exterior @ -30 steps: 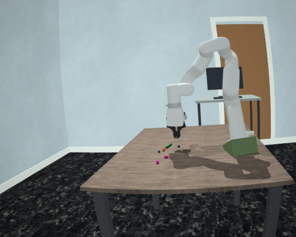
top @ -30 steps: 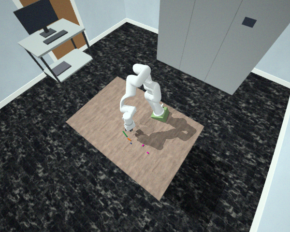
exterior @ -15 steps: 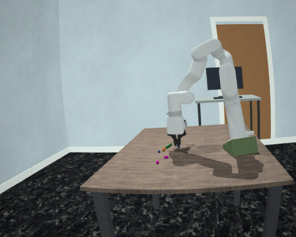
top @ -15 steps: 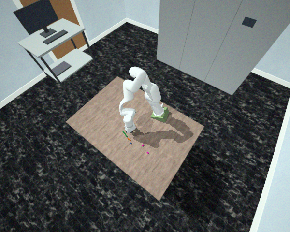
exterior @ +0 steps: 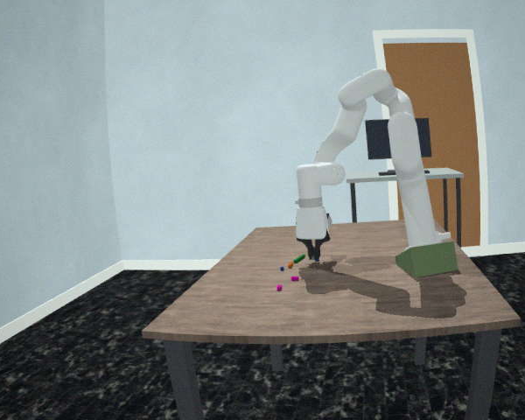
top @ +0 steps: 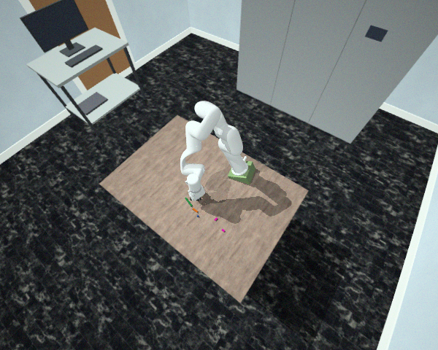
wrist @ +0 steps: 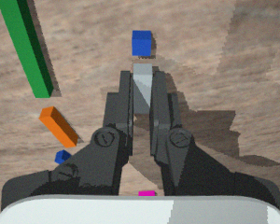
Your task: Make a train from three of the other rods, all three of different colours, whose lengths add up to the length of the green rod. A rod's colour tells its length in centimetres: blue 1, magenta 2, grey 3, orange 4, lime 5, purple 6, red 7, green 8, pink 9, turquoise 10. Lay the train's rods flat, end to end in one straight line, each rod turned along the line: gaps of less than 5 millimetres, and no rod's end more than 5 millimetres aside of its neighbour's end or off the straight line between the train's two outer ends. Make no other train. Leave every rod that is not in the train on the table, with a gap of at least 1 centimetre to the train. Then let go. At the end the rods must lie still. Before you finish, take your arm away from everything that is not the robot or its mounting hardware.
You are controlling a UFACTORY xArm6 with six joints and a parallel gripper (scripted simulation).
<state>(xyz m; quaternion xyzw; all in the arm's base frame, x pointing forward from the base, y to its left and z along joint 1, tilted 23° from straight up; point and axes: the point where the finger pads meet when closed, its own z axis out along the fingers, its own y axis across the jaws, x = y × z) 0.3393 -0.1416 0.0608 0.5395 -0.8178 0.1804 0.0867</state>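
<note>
My gripper is shut on a grey rod and holds it low over the table, pointing down; it also shows in the side view. A blue cube lies just beyond the rod's tip. The long green rod lies to the left, also in the overhead view. An orange rod lies close below the green one's near end, roughly in line with it. A second blue cube sits just past the orange rod. One magenta rod peeks out under the gripper body.
Two magenta rods lie apart toward the table's front. The arm's green base stands at the back right. The arm's shadow falls across the table to the right of the rods.
</note>
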